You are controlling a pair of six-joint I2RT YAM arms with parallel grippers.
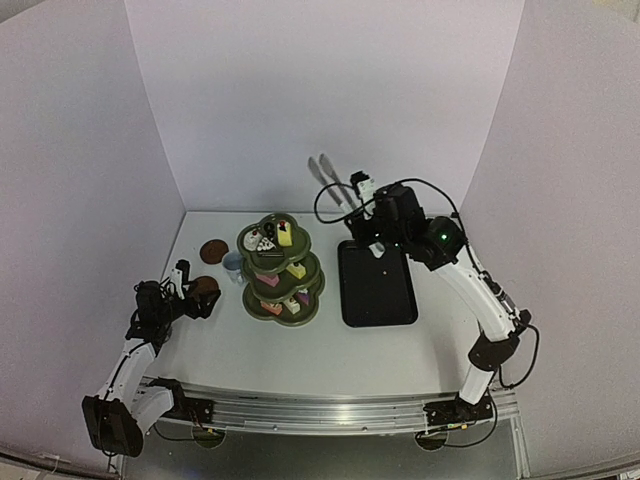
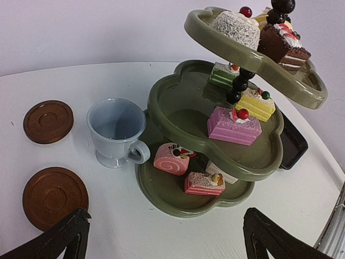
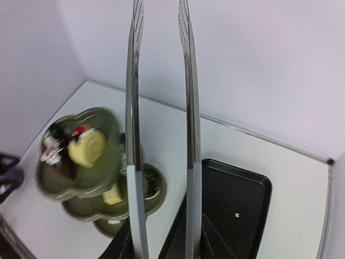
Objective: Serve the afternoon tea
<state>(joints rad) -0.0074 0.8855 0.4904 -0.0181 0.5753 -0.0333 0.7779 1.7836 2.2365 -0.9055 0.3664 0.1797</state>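
The stand [image 1: 281,270] sits upright, its post vertical. The right gripper [image 1: 365,212] clasps the tongs [image 1: 330,175], their tips pointing toward the desk's [image 1: 300,350] back edge. The left gripper [image 1: 203,298] has its jaws released.

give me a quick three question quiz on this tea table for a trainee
1. True or false: the cup stands on a coaster.
2. What do the right fingers hold? A) tongs B) a cake C) a spoon
3. How many tiers does the stand have?
Key: 1 false; 2 A; 3 three
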